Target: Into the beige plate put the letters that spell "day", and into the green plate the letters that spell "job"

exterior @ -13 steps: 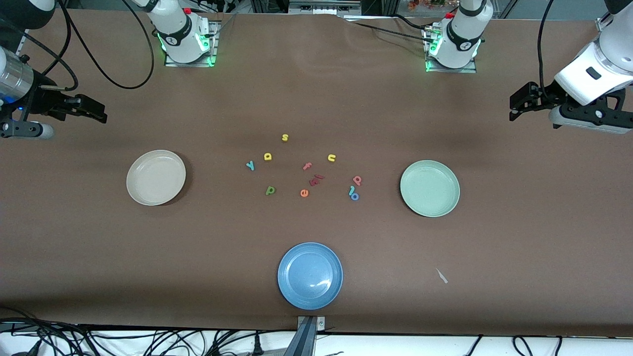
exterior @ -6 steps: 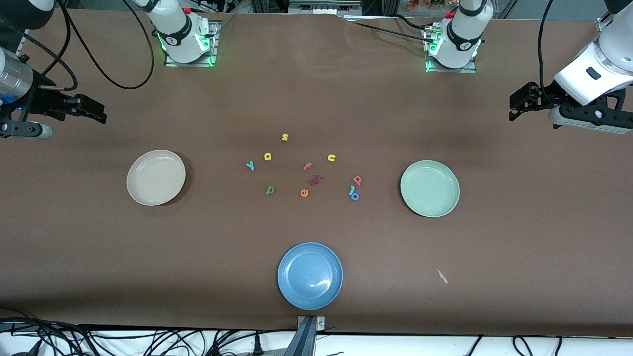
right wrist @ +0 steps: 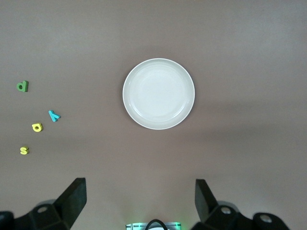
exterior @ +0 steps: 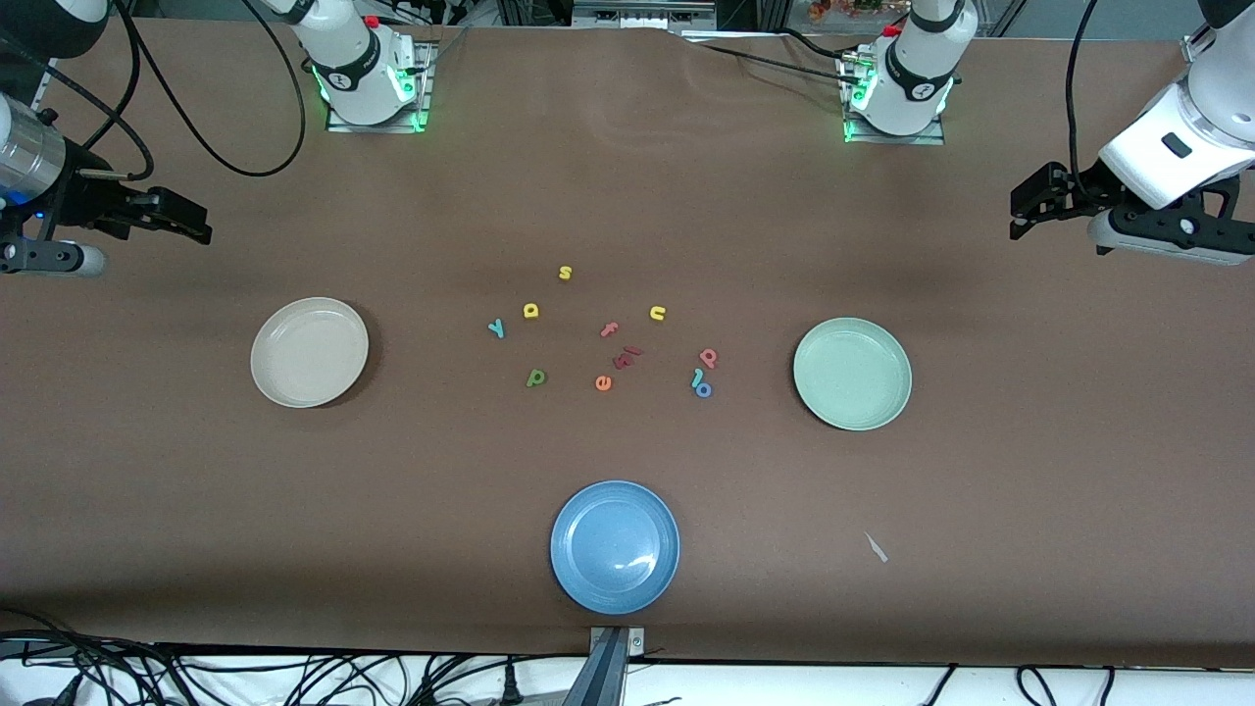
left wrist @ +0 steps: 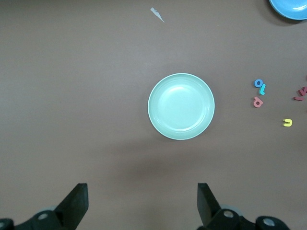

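Observation:
The beige plate point(exterior: 309, 352) point(right wrist: 159, 94) lies empty toward the right arm's end, the green plate point(exterior: 852, 374) point(left wrist: 181, 106) empty toward the left arm's end. Between them on the cloth lie the teal y point(exterior: 496, 328) point(right wrist: 54, 115), yellow a point(exterior: 531, 311) point(right wrist: 37, 127) and dark green d point(exterior: 535, 378) point(right wrist: 22, 86). Closer to the green plate are the light-blue j point(exterior: 697, 378) point(left wrist: 262, 89), blue o point(exterior: 703, 390) point(left wrist: 258, 83) and pink-red b point(exterior: 708, 358) point(left wrist: 258, 101). My left gripper point(exterior: 1022, 214) point(left wrist: 142, 189) hangs open and empty over bare cloth at its end. My right gripper point(exterior: 201, 224) point(right wrist: 140, 184) waits likewise, open and empty.
Mixed in with these are a yellow s point(exterior: 565, 273), yellow u point(exterior: 657, 313), pink f point(exterior: 610, 329), orange e point(exterior: 603, 382) and dark red pieces point(exterior: 627, 357). A blue plate point(exterior: 615, 546) sits nearest the front camera, with a white scrap point(exterior: 876, 547) beside it.

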Controlling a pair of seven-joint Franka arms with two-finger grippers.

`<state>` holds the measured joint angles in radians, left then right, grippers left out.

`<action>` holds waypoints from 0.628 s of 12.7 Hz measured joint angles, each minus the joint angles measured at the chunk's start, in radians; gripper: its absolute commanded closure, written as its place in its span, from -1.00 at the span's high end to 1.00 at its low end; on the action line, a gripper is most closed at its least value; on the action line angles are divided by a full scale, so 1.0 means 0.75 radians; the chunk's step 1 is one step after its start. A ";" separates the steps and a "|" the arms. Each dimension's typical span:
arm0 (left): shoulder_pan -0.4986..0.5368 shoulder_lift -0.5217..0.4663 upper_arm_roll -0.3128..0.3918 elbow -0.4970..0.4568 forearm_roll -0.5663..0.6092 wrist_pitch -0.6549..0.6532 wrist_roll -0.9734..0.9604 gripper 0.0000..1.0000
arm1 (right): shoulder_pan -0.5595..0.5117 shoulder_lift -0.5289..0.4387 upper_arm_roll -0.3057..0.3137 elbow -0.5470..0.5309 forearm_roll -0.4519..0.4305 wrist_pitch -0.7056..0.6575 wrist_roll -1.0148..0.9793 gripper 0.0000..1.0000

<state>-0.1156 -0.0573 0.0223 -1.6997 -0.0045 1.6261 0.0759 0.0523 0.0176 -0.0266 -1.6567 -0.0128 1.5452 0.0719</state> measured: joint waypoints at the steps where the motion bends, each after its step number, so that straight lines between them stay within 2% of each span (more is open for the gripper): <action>1: 0.000 0.000 0.000 0.000 0.000 0.000 0.000 1.00 | 0.000 0.000 0.000 0.000 0.000 0.000 0.000 1.00; 8: 0.002 0.000 0.001 0.000 0.000 0.000 -0.025 1.00 | 0.000 0.000 0.000 0.000 0.000 0.000 0.000 1.00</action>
<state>-0.1141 -0.0573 0.0229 -1.6997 -0.0045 1.6261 0.0568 0.0523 0.0176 -0.0266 -1.6568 -0.0128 1.5451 0.0719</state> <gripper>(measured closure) 0.000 0.000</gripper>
